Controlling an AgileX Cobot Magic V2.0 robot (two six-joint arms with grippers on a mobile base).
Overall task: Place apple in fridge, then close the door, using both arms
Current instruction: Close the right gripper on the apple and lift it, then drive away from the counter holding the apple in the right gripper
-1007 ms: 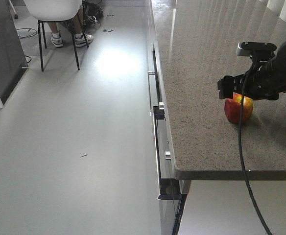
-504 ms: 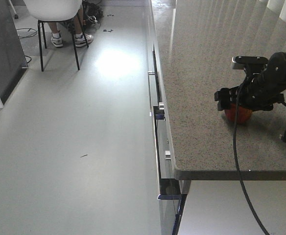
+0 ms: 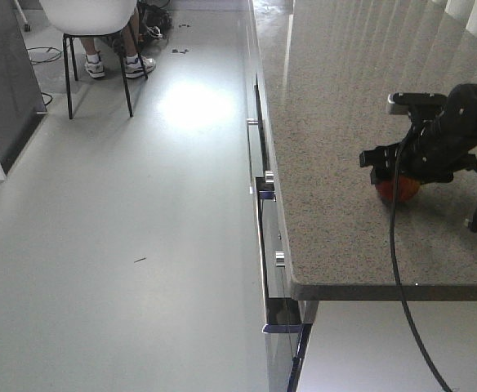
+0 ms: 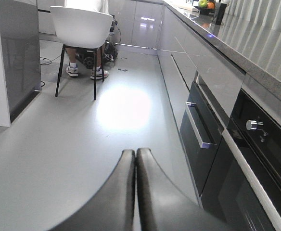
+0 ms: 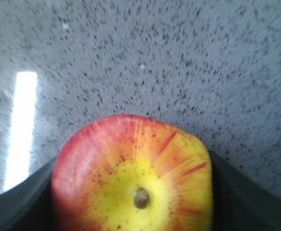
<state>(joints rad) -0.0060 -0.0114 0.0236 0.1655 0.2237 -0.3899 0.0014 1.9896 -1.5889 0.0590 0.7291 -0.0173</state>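
Right gripper (image 3: 398,183) clamped on apple (image 5: 133,178), speckled countertop (image 3: 336,122); black cable (image 3: 394,245) drapes in front; left gripper (image 4: 135,166) pressed together above floor (image 4: 83,144); right gripper lower than a second ago.

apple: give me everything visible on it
The apple is round and red-skinned, with yellow streaks fanning from a yellow patch around its small brown stem pit, which faces the right wrist camera. The skin looks smooth and finely speckled. It sits on the speckled grey countertop, with the right hand over it, dark fingers against both sides.
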